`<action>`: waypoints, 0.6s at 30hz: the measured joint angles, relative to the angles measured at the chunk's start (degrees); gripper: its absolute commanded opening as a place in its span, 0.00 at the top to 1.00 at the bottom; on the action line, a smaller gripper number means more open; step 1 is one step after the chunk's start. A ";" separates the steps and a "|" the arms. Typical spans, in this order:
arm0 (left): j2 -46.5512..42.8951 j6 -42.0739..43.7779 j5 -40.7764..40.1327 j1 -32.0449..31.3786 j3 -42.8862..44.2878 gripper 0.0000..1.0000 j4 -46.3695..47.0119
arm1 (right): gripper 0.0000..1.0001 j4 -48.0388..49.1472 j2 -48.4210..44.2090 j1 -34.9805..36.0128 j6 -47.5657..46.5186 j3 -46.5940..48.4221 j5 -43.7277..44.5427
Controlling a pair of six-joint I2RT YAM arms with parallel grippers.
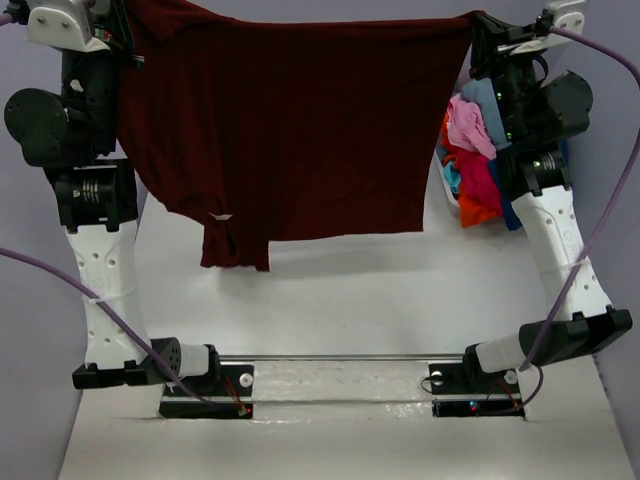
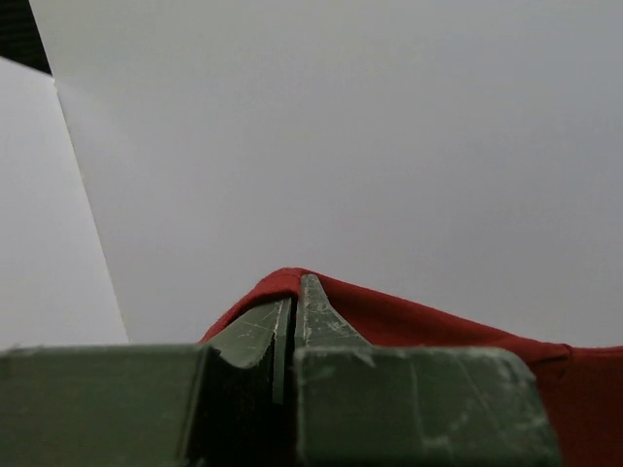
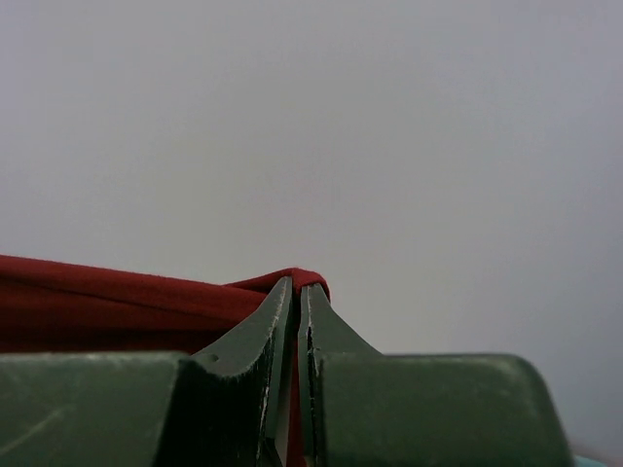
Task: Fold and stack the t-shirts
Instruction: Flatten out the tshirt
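Here's the dark maroon cloth t-shirt [image 1: 300, 130], hanging spread like a curtain across the upper half of the overhead view, one sleeve dangling over the white tabletop [image 1: 350, 300]. The left fingers [image 2: 316, 321] are pressed together on a top corner at the upper left, and the right fingers [image 3: 263, 331] pinch the other at the upper right. It looks light, limp and a bit stretchy, so it should sag and swing wherever it isn't held, and those edge corners look like the right grip, while the heap of pink, teal and red shirts [image 1: 472, 165] sits mid-frame at the right.
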 measured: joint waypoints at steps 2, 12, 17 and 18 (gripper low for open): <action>0.13 0.61 -0.57 0.00 -0.59 0.94 -1.81 | 0.93 -1.36 -2.67 0.00 0.00 -1.79 -0.90; -7.52 2.40 -1.68 0.00 -1.07 0.94 -4.57 | 0.93 -2.97 -16.50 -0.02 0.07 -3.80 -5.22; -11.37 3.74 -1.20 0.00 0.72 0.94 -5.66 | 0.93 -3.72 -20.39 -0.02 -0.17 -4.98 -6.10; -11.93 3.87 -1.20 0.00 0.79 0.94 -5.70 | 0.93 -4.11 -20.74 -0.02 -0.26 -4.98 -6.27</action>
